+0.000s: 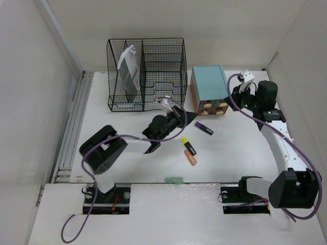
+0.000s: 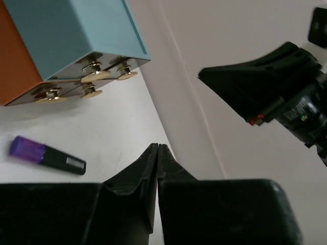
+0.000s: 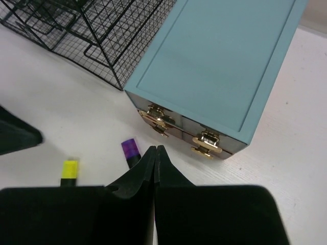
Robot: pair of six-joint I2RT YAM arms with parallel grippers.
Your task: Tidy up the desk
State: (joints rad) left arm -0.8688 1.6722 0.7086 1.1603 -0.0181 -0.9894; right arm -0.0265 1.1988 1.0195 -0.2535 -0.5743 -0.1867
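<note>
Only the top view showed a green piece at the near edge of the white tabletop, which spanned the walled space. Wrist views showed left pincer and right pincer pressed fully together, empty. Beyond lay a purple marker, then the teal box, brass knobs visible.

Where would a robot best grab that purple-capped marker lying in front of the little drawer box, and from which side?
Around the middle of the black barrel of the purple-capped marker, coming straight down from above and pinching across its narrow width. It lies flat and slanted on the desk, with bare surface along both long sides, apart from the drawer box and the yellow-capped marker.
</note>
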